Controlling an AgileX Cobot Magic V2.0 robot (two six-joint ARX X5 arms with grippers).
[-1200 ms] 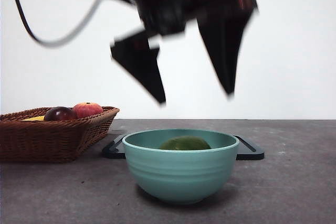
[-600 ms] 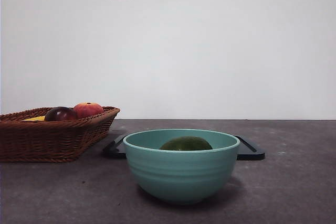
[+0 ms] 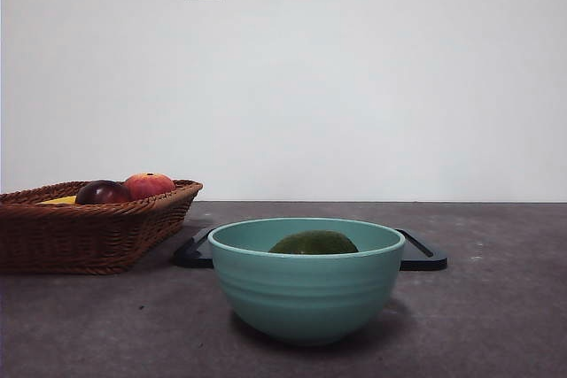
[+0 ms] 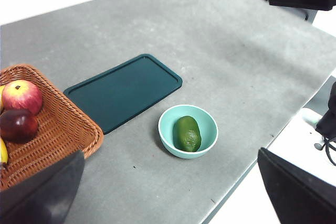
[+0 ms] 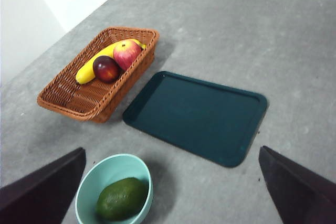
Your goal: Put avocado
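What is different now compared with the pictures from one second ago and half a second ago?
One second ago an open gripper hung above the teal bowl in the front view; by half a second ago it had left that view and is gone now too. Both grippers now wait high, jaws open, holding nothing. The avocado stayed in the bowl, and the basket with its fruit and the dark tray did not move.

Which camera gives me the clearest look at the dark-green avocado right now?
The left wrist view: it looks down into the teal bowl, so the whole dark-green avocado shows, lying inside. The right wrist view also shows the avocado in the bowl, but near the picture's edge. The front view shows only its top above the rim.
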